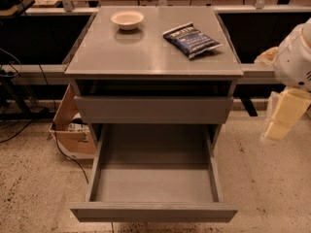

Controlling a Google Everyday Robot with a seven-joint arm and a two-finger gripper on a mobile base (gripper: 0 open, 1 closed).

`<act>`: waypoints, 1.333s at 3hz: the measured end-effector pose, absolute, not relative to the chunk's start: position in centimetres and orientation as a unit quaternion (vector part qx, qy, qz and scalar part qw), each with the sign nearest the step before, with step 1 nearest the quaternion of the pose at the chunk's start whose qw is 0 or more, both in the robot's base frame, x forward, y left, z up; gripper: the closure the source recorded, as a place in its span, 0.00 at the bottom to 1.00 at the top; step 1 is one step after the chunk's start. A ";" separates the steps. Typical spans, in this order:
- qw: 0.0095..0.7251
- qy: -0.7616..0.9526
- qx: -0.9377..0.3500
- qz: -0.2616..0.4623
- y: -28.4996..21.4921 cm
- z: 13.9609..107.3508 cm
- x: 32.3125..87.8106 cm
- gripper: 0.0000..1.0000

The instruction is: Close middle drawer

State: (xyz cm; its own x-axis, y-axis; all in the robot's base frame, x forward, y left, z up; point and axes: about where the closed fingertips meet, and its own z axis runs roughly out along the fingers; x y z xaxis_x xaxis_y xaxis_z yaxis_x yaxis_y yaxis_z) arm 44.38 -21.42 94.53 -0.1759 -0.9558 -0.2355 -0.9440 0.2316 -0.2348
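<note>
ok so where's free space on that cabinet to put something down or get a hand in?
Cabinet top: front half bare, from bowl and chip bag to the front edge; back is bare between bowl and bag. Middle drawer, pulled out, has a bare floor. Claw hangs right of the cabinet, off it.

The hand (286, 114) hangs above tabletop height at the right edge beside the table (146, 55), and the arm (296, 57) above it is cut off by that edge. The pulled-out middle drawer (153, 188) hides the table's lower part, and its front is seen too steeply to judge its height. The print on the bag (192, 40) is too small to read, the gap under the tabletop is lost in shadow, and the box (73, 130) at left, perhaps cardboard, is half hidden behind the table.
</note>
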 end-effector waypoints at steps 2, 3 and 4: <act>0.178 0.718 -0.672 0.047 -21.2 83.2 45.8 0.00; 0.172 0.707 -0.682 0.073 -22.2 77.9 45.5 0.00; 0.161 0.706 -0.682 0.098 -23.5 73.1 44.3 0.00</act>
